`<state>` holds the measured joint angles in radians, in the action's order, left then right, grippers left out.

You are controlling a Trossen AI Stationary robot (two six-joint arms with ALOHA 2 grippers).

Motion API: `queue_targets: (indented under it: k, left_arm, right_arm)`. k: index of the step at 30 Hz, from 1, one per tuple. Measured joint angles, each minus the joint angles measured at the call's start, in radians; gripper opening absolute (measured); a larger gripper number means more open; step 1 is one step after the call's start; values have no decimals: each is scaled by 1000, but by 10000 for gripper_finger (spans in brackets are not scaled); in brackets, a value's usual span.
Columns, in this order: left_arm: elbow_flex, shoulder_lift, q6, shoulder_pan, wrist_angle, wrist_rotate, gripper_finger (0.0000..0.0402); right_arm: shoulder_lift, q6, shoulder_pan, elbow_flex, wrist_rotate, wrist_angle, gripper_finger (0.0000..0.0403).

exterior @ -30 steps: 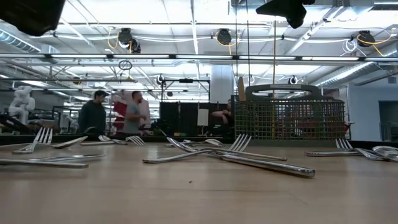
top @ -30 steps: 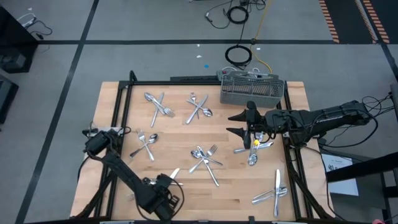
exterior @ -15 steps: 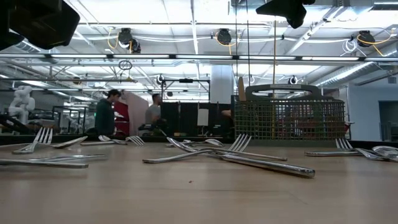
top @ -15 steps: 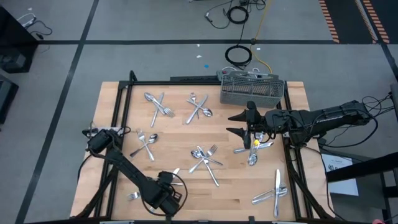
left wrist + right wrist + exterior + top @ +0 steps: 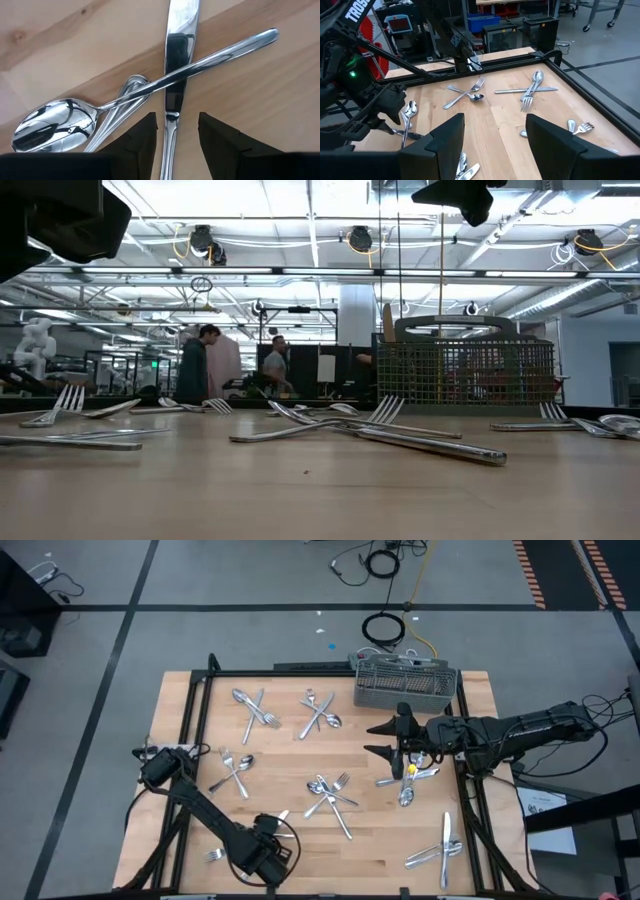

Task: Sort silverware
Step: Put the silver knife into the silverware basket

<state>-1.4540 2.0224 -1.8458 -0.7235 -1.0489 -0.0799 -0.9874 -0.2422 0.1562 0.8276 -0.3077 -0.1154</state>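
My left gripper (image 5: 176, 131) points down over a small pile at the table's near left (image 5: 262, 855). It is open, one finger on each side of a knife's handle (image 5: 172, 107). A spoon (image 5: 150, 85) lies across the knife, and a fork (image 5: 117, 102) lies under the spoon. Whether the fingers touch the knife I cannot tell. My right gripper (image 5: 392, 740) hangs open above the table's centre right, with nothing between its fingers (image 5: 495, 145). Other silverware lies in crossed piles (image 5: 330, 792) on the wood.
The grey mesh caddy (image 5: 405, 685) stands at the far right edge, upright in the low view (image 5: 465, 370). Piles lie at far left (image 5: 255, 708), far centre (image 5: 320, 712), left (image 5: 235, 772) and near right (image 5: 435, 852). A black frame (image 5: 200, 730) borders the table. People walk behind.
My left gripper has shifted a little toward the table's right edge above the near-left pile, which uncovers a fork beside it. My right arm has kept still.
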Motion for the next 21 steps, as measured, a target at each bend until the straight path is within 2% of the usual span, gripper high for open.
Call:
queue_targets:
  k: [6,11,21]
  left_arm:
    - [7,1,0,-8,5,-7,153]
    - [73,3,-7,-18,97,8,153]
    - [78,3,-5,-18,117,2,149]
  right_arm:
    - [0,-7,0,0,0,0,203]
    - [0,-7,0,0,0,0,203]
    - [0,-30,0,0,0,14,203]
